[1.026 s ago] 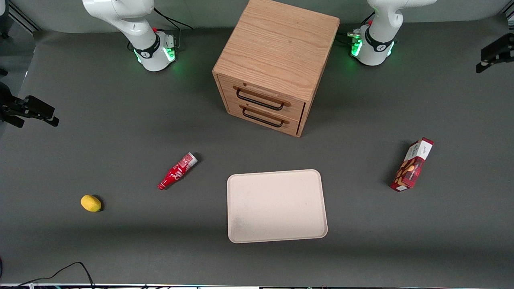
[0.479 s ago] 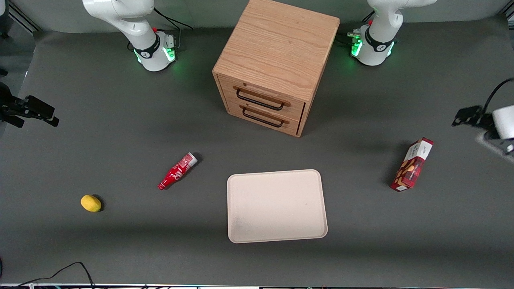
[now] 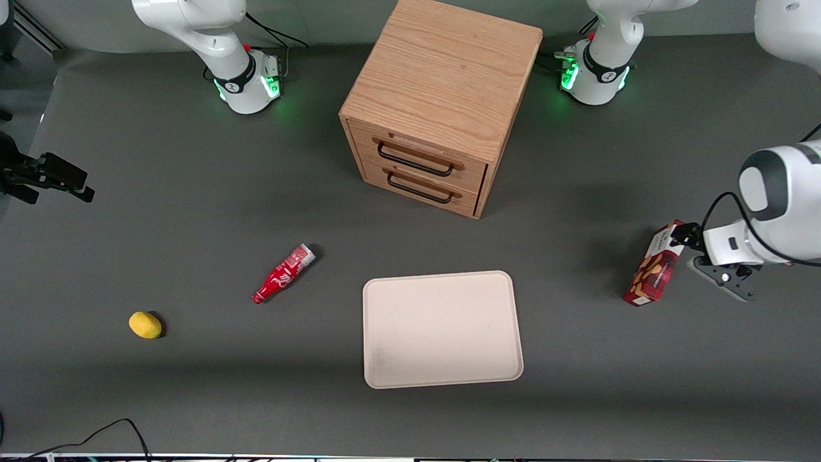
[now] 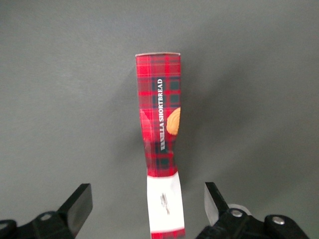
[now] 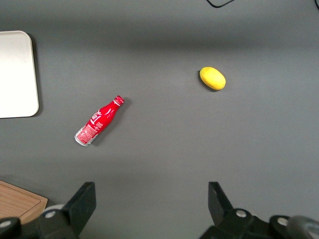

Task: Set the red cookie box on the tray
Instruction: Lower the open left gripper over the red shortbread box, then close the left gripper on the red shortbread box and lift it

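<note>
Hovering above the white-panel end of the red cookie box (image 4: 162,144), gripper (image 4: 147,211) spread wide, fingers (image 4: 79,204) either side of the carton without contact, nothing held. Box standing on its long narrow edge on the table (image 3: 192,385), toward the working arm's end, well apart from the tray (image 3: 442,382). Tray bare. Judged at approach stage only: grasp, lift, carry and placement all outstanding.

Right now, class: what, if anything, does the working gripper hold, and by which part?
Nothing. The gripper is open, its fingers apart on either side of the red cookie box at its white-panel end, not touching it.
</note>
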{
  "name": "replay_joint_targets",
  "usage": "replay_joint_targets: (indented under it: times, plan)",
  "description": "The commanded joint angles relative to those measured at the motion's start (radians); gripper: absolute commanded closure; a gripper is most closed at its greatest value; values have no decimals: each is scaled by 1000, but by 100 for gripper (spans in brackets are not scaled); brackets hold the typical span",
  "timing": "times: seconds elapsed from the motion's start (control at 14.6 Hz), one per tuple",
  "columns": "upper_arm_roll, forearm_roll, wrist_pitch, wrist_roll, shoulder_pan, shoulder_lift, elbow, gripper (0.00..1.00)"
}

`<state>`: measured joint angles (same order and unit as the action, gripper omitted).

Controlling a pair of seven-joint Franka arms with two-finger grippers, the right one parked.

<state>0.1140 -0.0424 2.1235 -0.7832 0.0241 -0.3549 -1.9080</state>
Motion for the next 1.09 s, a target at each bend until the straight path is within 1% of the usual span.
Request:
replay_joint_targets:
  times: [0.0, 0.21, 0.34, 0.41, 0.48, 0.62, 0.89, 1.03]
  plan:
    - [0, -25, 119, -27, 0, -1, -80, 0]
    - [-5, -53, 190, -27, -3, -51, -94, 0]
    - [-8, -77, 295, -25, -4, -67, -147, 0]
    - [-8, -92, 318, -27, -4, -78, -152, 4]
    - [-8, -109, 320, -25, -4, -85, -149, 36]
    - [-10, -116, 317, -25, -1, -98, -141, 100]
    - [-8, -122, 257, -28, 0, -98, -106, 100]
    - [-8, -122, 254, -28, 2, -98, -105, 100]
